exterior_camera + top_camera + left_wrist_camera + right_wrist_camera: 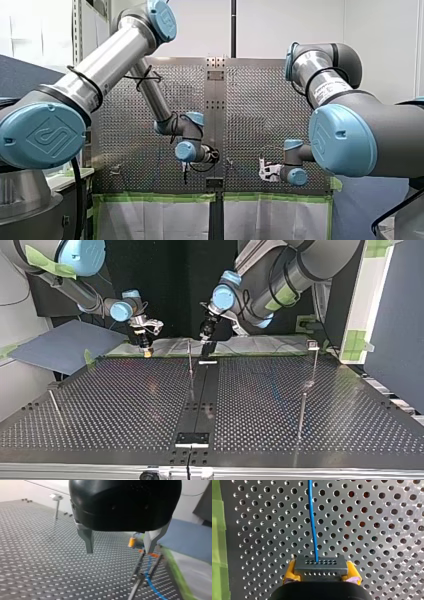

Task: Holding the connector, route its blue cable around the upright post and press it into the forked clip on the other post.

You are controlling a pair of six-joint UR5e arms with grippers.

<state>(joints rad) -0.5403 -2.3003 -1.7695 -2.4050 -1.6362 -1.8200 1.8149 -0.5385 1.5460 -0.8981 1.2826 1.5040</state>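
Right gripper: clamped on the connector, with the yellow pads pinching it from both sides.
Connector: a dark grey block with 2 rows of tiny holes, hanging over the perforated table. In the top view the gripper holding it is at about 11 o'clock from the table's middle, close to the far edge.
Blue cable: comes out of the connector's face and runs straight ahead of the right gripper across the holes.
Left gripper: spread wide, with nothing between the metal fingers. It hovers over the table at roughly 12 o'clock from the middle in the top view.
Upright post: a thin rod between the 2 grippers in the top view, at about 8 o'clock from the left gripper and near it.
Clip post: at about 2 o'clock from the table's middle in the top view, well apart from both grippers. It has a small head on top, but the fork is too small to make out.
Routing: the left wrist view shows the cable lying on the table past 1 finger, beside some thin rods. Can't tell if it touches any of them.
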